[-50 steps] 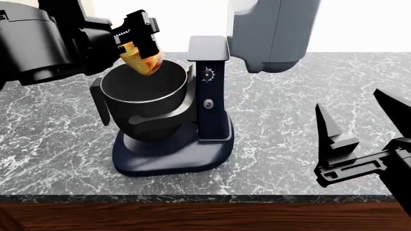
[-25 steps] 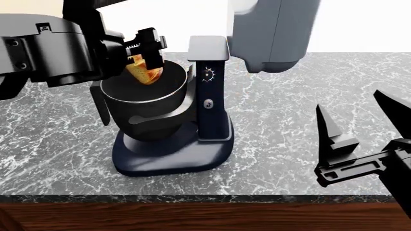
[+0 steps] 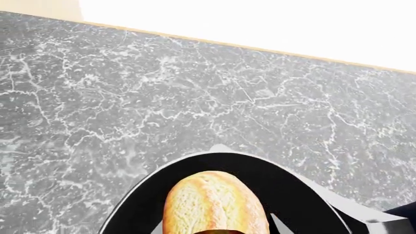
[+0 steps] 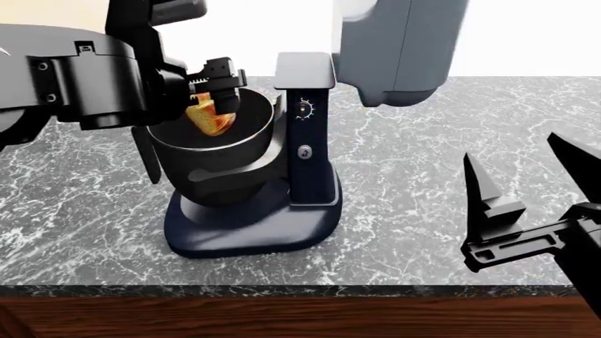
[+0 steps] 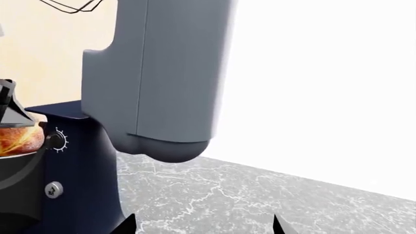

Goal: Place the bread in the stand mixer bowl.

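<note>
Head view first: the bread [image 4: 207,117] is pinched in the left gripper [image 4: 218,95], sitting right at the mouth of the stand mixer bowl [image 4: 211,148], its lower end dipping just below the rim near the back edge. Fingers are clamped on the loaf's upper part. From the left wrist cam you get the golden loaf [image 3: 215,204] poking out over the dark bowl [image 3: 293,195], marble countertop [image 3: 162,97] beyond it.

The bowl sits in the navy stand mixer [image 4: 305,155], and the mixer's grey head [image 4: 399,46] is tilted up to the right of it. Right wrist cam shows that grey head [image 5: 156,73] up close, bread [image 5: 19,139] just peeking in at the edge.

The right gripper [image 4: 526,190] is well apart over the counter [image 4: 413,162], fingers spread wide, nothing in them.
</note>
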